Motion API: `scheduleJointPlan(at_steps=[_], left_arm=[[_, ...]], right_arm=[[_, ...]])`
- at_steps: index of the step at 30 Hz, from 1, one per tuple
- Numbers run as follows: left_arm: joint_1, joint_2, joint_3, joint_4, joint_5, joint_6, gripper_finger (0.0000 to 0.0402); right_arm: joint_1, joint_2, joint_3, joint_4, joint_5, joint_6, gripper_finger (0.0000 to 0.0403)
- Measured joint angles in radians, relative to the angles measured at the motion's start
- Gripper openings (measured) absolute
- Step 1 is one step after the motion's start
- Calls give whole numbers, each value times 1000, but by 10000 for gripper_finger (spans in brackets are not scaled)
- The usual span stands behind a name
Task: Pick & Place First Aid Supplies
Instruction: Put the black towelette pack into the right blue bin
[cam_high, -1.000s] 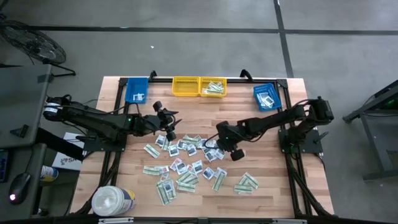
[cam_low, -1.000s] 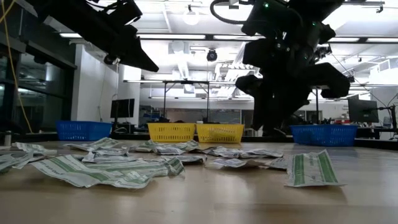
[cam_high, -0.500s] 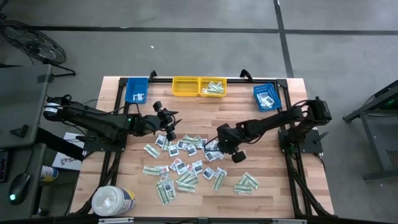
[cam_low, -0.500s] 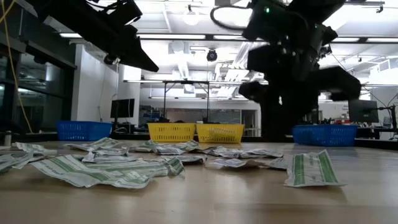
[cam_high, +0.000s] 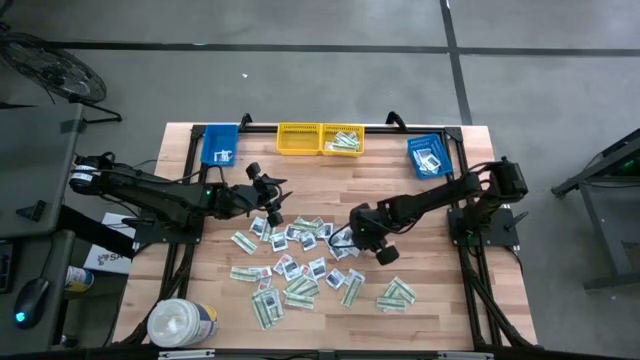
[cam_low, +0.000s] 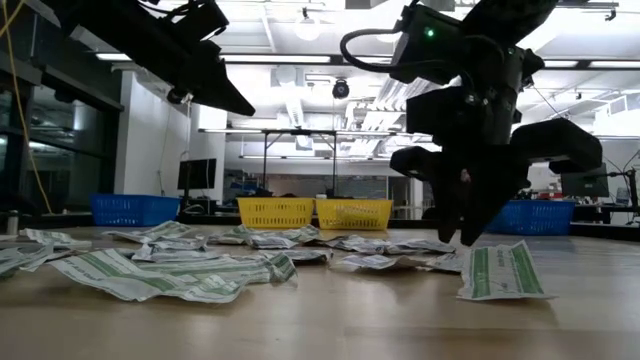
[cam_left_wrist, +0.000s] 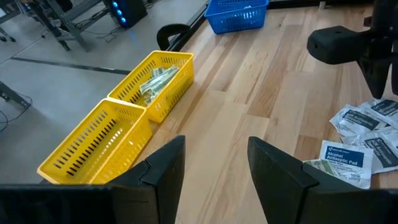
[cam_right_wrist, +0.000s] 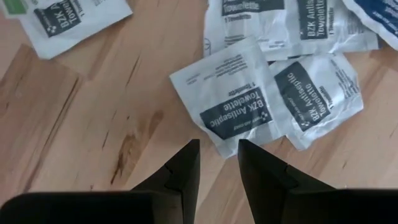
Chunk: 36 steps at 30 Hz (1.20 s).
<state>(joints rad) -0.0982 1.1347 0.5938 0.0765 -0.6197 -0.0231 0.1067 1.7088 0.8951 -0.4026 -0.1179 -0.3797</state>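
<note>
The first aid supplies (cam_high: 300, 262) lie scattered flat on the middle of the wooden table: long green-white strips and squarish white packets with dark blue labels. My right gripper (cam_high: 347, 236) points steeply down, low over the right part of the scatter. It is open by a narrow gap, and its fingertips (cam_right_wrist: 186, 158) stand just above the near edge of one white towelette packet (cam_right_wrist: 233, 102). My left gripper (cam_high: 274, 203) waits open and higher up over the left of the scatter, with nothing between its fingers (cam_left_wrist: 168, 165).
Two yellow bins (cam_high: 320, 138) stand at the far edge, one holding green strips. A blue bin (cam_high: 220, 145) sits at the far left and another (cam_high: 430, 157) at the far right, both holding packets. A white round tub (cam_high: 180, 322) stands at the near left corner.
My right gripper has sunk toward the packets, edged a little toward the near edge and tipped further downward. Its finger gap looks unchanged. The packets lie as before.
</note>
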Motion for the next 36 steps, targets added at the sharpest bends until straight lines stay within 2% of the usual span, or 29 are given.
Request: scheduleJointPlan(at_steps=[11, 24, 36], left_arm=[[0, 0, 0, 0, 0, 0, 172], [0, 0, 0, -5, 0, 0, 172], [0, 0, 0, -5, 0, 0, 172]], right_arm=[[5, 5, 0, 23, 17, -50, 103], [29, 83, 6, 19, 20, -59, 99], [34, 84, 5, -11, 24, -50, 9]])
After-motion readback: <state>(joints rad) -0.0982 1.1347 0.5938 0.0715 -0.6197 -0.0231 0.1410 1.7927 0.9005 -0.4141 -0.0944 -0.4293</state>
